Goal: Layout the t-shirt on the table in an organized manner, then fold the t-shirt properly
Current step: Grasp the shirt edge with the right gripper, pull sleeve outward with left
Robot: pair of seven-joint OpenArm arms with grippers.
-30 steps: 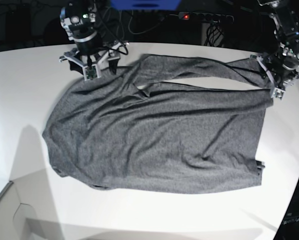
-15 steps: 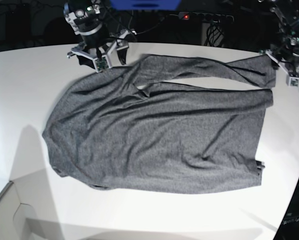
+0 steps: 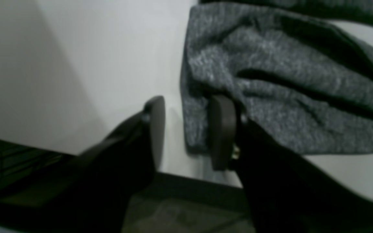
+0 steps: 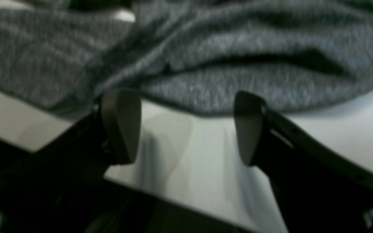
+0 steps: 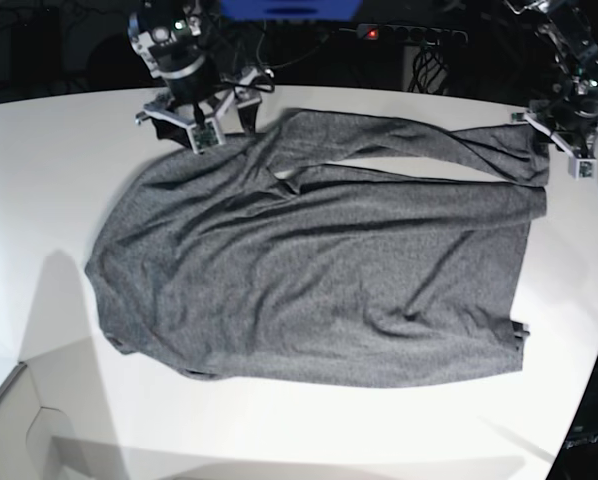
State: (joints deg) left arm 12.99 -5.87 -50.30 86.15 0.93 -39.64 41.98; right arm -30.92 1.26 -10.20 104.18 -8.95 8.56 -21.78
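Lying rumpled on the surface (image 5: 39, 150), the t-shirt (image 5: 309, 280) is flanked by the right hand (image 4: 186, 127), spread wide and empty, and the left hand (image 3: 186, 132), narrowly parted at the cloth's edge without pinching it.

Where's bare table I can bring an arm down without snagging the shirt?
Bare table runs along the near edge below the t-shirt and at far left. The far edge is crowded: right gripper and left gripper sit at the cloth.

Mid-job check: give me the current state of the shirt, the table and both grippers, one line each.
t-shirt: spread on the table, wrinkled, far edge folded over, not yet folded.
table: white, bearing the shirt.
left gripper: jaws partly open at the shirt's corner, one finger against the cloth, no clamp visible.
right gripper: jaws wide open, empty, just short of the shirt's edge.
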